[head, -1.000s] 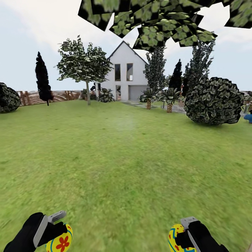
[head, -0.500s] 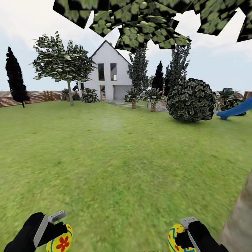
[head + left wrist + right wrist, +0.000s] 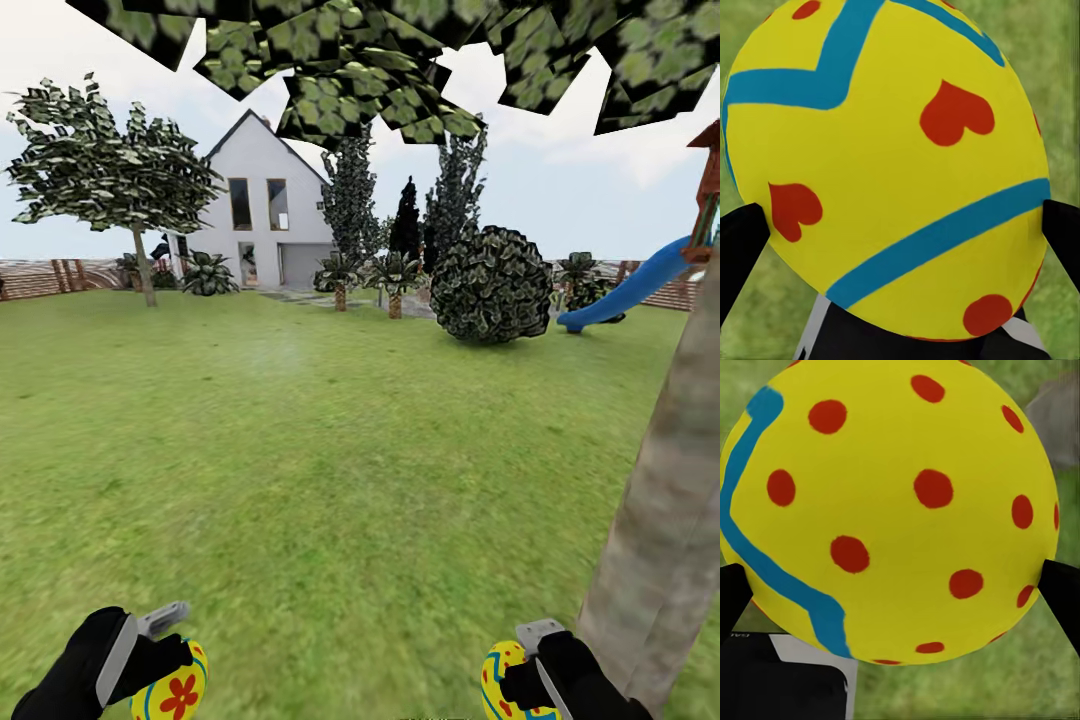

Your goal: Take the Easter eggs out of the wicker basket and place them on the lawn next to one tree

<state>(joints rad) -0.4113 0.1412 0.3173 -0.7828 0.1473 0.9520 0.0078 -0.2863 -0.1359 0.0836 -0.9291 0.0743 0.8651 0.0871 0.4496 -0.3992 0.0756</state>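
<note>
Nearest, the left pincer (image 3: 165,655) is clenched on an egg (image 3: 172,688) with red flower and blue stripe. In the left wrist view this egg (image 3: 889,165) sits between the 2 dark fingertips (image 3: 739,247), with grass behind it. The right pincer (image 3: 520,670) is clenched on a second egg (image 3: 503,683). In the right wrist view that egg (image 3: 889,506) has red dots and a blue zigzag, and a fingertip (image 3: 1061,592) touches each side.

Just beside the right pincer, on its outer side, stands the grey-brown trunk of a tree (image 3: 670,480), its leaves overhead. Ahead of both pincers the lawn (image 3: 330,450) runs wide. Far beyond are a round bush (image 3: 492,285), a blue slide (image 3: 625,295), a white house (image 3: 255,215) and a fence (image 3: 40,278).

The step in hand is, I judge, the carrying of 2 eggs to the tree. The basket and the third egg are not seen here. The next move calls for lowering both pincers to the grass close to the trunk and releasing gently, so the eggs do not roll away.
</note>
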